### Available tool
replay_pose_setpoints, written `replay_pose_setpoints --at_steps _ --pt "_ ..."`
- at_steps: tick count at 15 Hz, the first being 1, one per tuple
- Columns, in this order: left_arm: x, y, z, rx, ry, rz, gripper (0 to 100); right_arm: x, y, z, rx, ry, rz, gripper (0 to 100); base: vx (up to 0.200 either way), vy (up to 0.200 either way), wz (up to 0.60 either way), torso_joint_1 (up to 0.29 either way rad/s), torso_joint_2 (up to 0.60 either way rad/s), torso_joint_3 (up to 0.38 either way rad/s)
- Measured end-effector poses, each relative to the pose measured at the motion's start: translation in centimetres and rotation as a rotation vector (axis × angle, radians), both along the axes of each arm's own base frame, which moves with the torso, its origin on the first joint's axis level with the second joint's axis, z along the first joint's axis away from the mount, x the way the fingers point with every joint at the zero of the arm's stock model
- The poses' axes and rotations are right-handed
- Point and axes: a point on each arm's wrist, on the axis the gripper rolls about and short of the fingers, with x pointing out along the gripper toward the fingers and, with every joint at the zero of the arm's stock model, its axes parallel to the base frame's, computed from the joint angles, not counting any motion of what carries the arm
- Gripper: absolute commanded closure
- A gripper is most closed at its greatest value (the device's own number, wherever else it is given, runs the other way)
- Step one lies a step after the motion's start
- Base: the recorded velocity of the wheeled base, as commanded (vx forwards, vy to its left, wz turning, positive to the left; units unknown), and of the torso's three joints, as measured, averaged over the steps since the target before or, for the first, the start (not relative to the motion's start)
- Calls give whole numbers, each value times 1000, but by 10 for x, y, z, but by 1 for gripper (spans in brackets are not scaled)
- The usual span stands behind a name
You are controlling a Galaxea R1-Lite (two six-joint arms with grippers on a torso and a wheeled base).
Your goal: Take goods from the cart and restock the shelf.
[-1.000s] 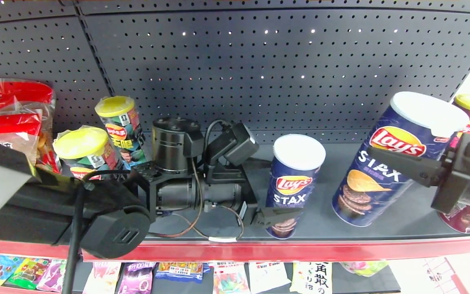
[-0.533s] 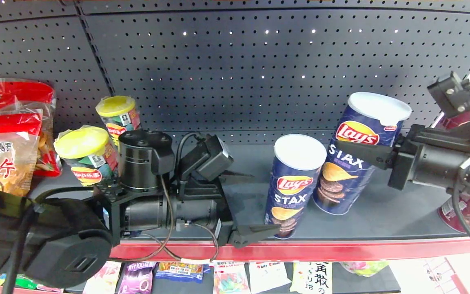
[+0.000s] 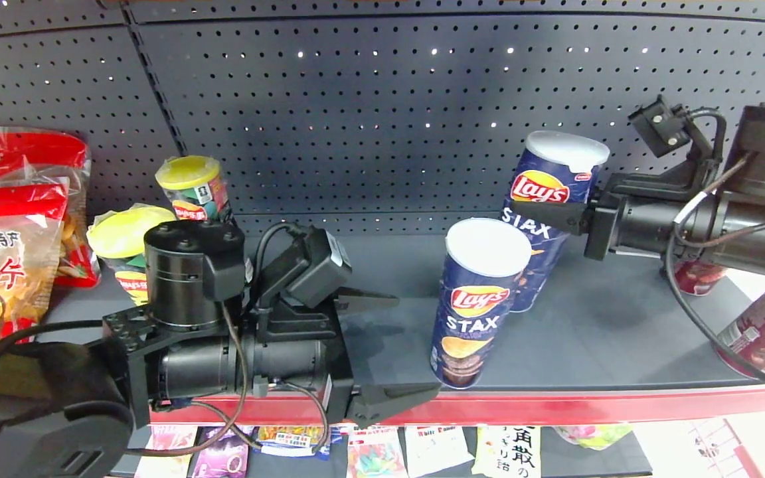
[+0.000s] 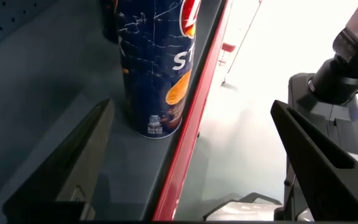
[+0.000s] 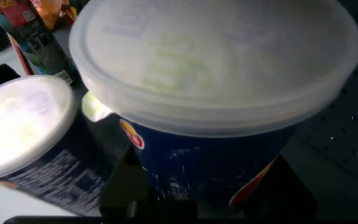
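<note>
Black fingers of the right gripper (image 3: 536, 201) clamp a blue chip can (image 3: 558, 166) just below its Lay's logo. That arm reaches in level from the right, over the grey shelf (image 3: 608, 332), fingers pointing left. The left gripper (image 3: 416, 345) lies level along the shelf's front, pointing right, jaws spread wide with nothing between them; one finger is over the shelf, the other at the red lip (image 3: 555, 406).

The held can's long axis is near upright, its top leaning to the right; its base is hidden behind a second blue can (image 3: 479, 299), which stands upright near the front edge. The right wrist view looks down on the held can's lid (image 5: 229, 93), with the second can's lid (image 5: 23, 124) lower beside it. The left wrist view shows the second can's base (image 4: 157, 124) flat on the shelf, just beside the lip. Two yellow-lidded cans (image 3: 190, 186) and red snack bags (image 3: 10, 226) sit at the left end.
</note>
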Motion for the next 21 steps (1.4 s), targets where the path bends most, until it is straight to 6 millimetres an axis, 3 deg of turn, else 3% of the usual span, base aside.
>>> replay_pose_setpoints --at_steps 8,15,21 --pt "-15 14 -3 12 15 12 0 51 3 -7 1 -22 152 100 0 0 0 0 0 0" --pt "-15 19 0 8 5 37 0 77 10 -16 -11 -39 192 100 0 0 0 0 0 0" --pt "-14 19 1 7 4 41 0 85 14 -25 -18 -22 199 100 0 0 0 0 0 0"
